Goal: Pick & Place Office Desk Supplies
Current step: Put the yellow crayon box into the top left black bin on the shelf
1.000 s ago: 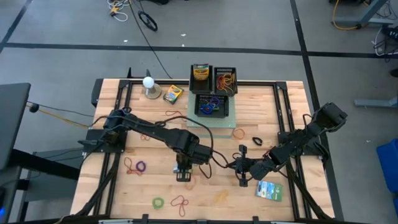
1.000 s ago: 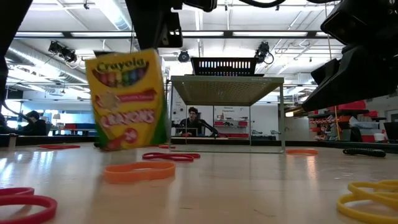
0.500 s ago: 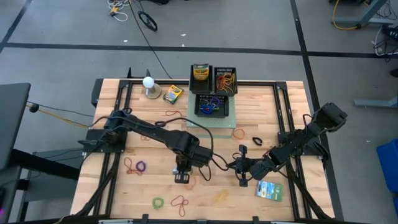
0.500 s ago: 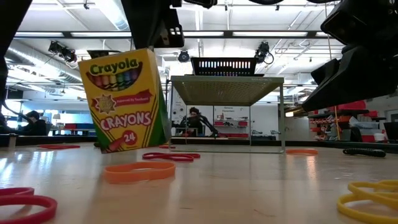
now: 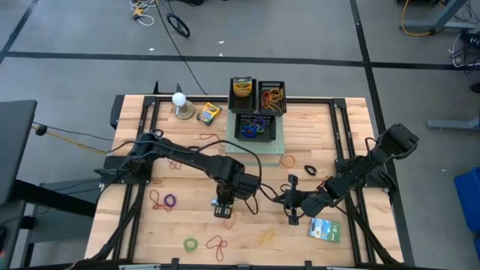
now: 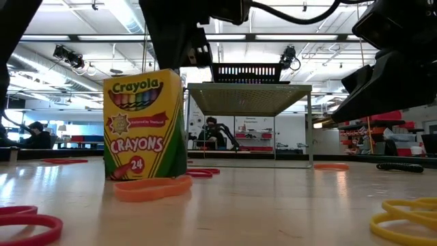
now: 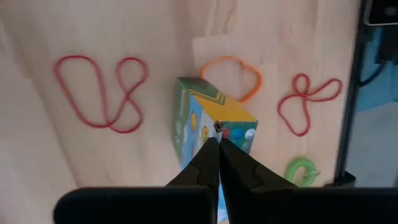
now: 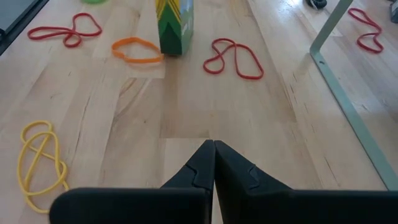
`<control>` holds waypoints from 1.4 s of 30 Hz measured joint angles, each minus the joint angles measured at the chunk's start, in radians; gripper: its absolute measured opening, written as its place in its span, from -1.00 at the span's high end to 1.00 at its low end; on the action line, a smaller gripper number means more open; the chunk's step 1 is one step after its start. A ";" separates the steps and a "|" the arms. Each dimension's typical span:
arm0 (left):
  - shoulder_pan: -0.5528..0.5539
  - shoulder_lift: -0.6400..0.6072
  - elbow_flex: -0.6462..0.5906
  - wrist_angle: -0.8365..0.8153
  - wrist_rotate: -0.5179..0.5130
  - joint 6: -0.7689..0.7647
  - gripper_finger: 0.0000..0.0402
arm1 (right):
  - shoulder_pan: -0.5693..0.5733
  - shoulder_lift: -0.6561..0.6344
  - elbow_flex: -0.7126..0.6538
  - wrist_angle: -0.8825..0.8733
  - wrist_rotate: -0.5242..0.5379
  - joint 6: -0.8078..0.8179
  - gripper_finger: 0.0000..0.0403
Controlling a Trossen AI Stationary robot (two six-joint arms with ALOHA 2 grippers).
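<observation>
Light wooden slatted table (image 5: 330, 135), seen from above. Black mesh organiser trays (image 5: 259, 97) on a pale stand at far edge, one holding a crayon box. Upright yellow-green cardboard crayon box (image 6: 145, 125) at table centre, standing on its base, thin orange rubber band (image 6: 152, 188) just in front. Left claw (image 7: 218, 142) directly above box top, fingers pressed together, gripping its thin top edge. Right claw (image 8: 213, 149) low over bare wood nearby, closed and empty. Flat green-blue-white packet (image 5: 324, 229) near right front corner.
</observation>
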 joint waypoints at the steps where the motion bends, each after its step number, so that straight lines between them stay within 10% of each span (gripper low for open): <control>1: 0.002 0.000 0.000 -0.001 -0.004 0.001 0.95 | 0.000 0.000 0.000 0.000 0.000 0.000 0.93; 28: -0.013 -0.005 0.007 -0.012 -0.125 -0.059 0.24 | 0.000 0.000 0.000 -0.003 0.000 0.000 0.93; 42: -0.168 -0.020 0.070 -0.079 -0.349 -0.079 -0.13 | 0.000 0.000 0.000 -0.005 0.000 0.000 0.93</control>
